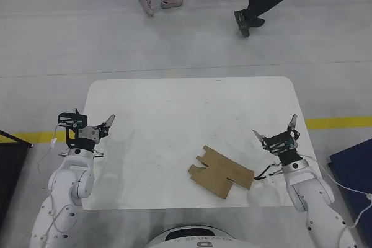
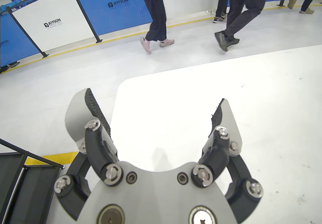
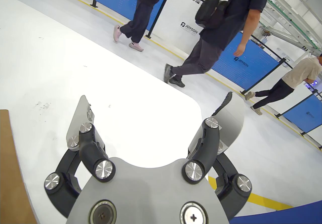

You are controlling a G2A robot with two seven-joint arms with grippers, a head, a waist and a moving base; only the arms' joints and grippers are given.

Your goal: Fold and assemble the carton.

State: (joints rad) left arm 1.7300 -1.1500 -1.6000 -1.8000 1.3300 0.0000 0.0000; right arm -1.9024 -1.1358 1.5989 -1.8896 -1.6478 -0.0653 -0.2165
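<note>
One white table (image 1: 192, 105) sits mid-frame in the top view. Flat brown carton (image 1: 220, 172) lies near its lower edge, right of centre. Left gripper (image 1: 94, 116), frame left, and right gripper (image 1: 274, 126), just right of the carton, both gape wide, holding nothing.

Co. logo w/ name printed on blue/white barrier panels (image 2: 70, 13).

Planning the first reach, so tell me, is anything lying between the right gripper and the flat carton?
Nothing: in the top view, only bare white table separates the right gripper from the carton.
</note>
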